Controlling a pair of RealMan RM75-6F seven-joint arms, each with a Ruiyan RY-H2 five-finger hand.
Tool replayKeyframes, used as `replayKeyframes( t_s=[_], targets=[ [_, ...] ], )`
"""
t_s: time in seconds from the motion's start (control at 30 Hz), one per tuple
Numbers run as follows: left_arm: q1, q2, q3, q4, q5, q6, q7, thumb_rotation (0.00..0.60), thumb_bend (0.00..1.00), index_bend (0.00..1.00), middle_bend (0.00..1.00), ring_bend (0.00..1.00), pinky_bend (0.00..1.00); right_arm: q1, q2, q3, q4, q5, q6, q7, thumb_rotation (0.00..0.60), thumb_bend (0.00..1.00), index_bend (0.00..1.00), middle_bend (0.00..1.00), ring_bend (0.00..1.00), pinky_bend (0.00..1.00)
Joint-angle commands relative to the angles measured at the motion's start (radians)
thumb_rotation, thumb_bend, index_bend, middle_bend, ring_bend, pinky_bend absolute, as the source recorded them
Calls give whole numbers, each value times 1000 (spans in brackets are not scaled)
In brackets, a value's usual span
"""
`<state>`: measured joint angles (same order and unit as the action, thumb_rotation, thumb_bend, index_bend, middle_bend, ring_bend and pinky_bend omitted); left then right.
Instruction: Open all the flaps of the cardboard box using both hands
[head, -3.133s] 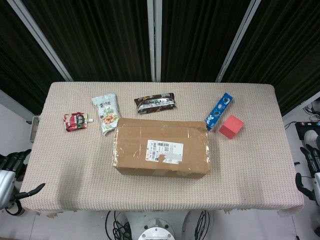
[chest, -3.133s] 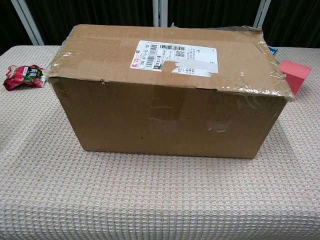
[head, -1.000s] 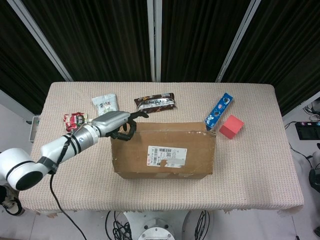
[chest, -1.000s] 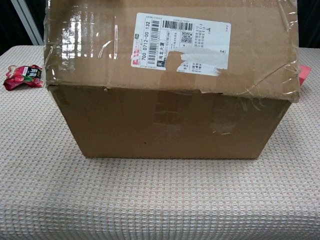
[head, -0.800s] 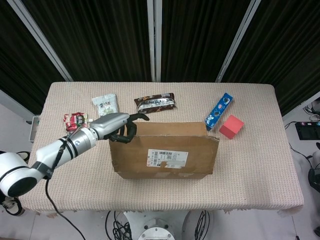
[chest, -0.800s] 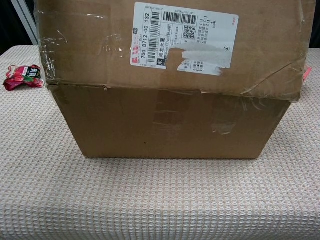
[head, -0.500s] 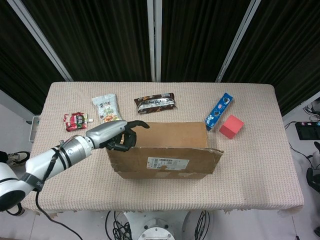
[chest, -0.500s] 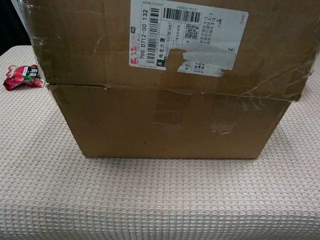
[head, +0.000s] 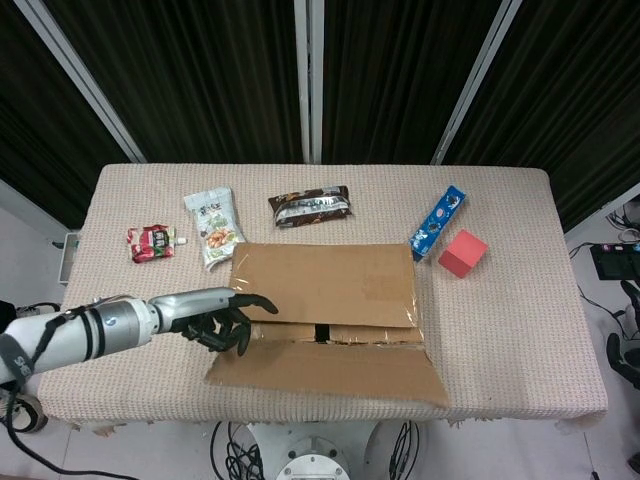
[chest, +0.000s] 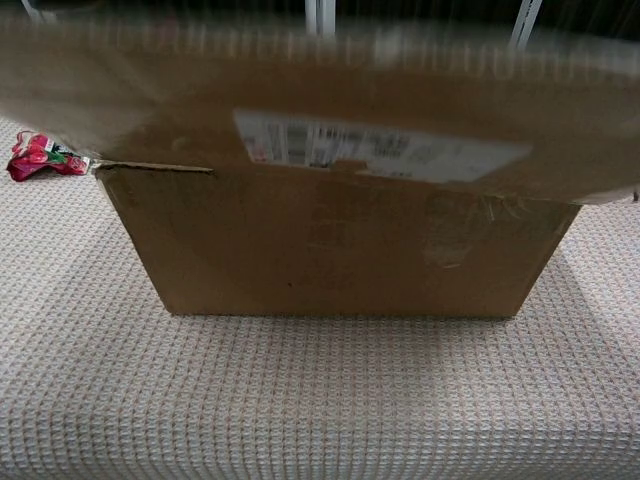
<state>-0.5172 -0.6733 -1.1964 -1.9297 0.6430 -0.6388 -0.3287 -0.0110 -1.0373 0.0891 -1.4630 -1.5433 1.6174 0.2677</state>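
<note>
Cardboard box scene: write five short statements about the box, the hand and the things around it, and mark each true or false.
1. The near long flap of the brown cardboard box is folded outward toward the robot. True.
2. The far long flap stands upright. False: it lies flat over the box top.
3. The left hand is at the box's left end. True.
4. The red cube sits inside the box. False: it stands on the table, right of the box.
5. The right hand holds the blue packet. False: the packet lies on the table; no right hand is visible.
</note>
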Motion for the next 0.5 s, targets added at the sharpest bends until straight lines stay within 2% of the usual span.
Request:
replayKeyframes(
  t_s=[0.03, 0.1, 0.17, 0.23, 0.3, 0.33, 0.43, 0.5],
  targets=[
    [120, -23, -118, 71, -111, -22, 175, 453, 664, 120, 486, 642, 874, 3, 3, 0, -7, -4, -1, -6, 600, 477, 0, 0, 0, 0],
    [155, -19, -137, 52, -103, 43, 211, 423, 656, 120, 464, 590, 803, 8, 5, -1, -14, -11, -3, -14, 600, 477, 0, 0, 0, 0],
    [204, -10, -152, 14, -61, 165, 259, 371, 624, 124, 438, 536, 723, 16, 7, -2, -26, -26, -5, -27, 600, 477, 0, 0, 0, 0],
    [252, 4, -151, -36, 13, 307, 310, 335, 585, 130, 411, 484, 652, 27, 11, -3, -42, -44, -7, -45, 600, 477, 0, 0, 0, 0],
    [316, 23, -123, -103, 120, 512, 372, 326, 552, 132, 379, 426, 599, 46, 19, 0, -69, -73, -9, -74, 600, 477, 0, 0, 0, 0],
    [346, 31, -100, -132, 169, 609, 401, 352, 516, 132, 360, 395, 578, 55, 24, 2, -83, -87, -11, -88, 600, 477, 0, 0, 0, 0],
    [439, 62, 9, -209, 311, 883, 509, 499, 338, 132, 294, 325, 551, 94, 49, 14, -142, -127, -30, -136, 600, 476, 0, 0, 0, 0],
    [490, 56, 100, -239, 393, 1053, 586, 534, 222, 132, 267, 291, 517, 132, 74, 21, -198, -141, -74, -148, 600, 457, 0, 0, 0, 0]
  ],
)
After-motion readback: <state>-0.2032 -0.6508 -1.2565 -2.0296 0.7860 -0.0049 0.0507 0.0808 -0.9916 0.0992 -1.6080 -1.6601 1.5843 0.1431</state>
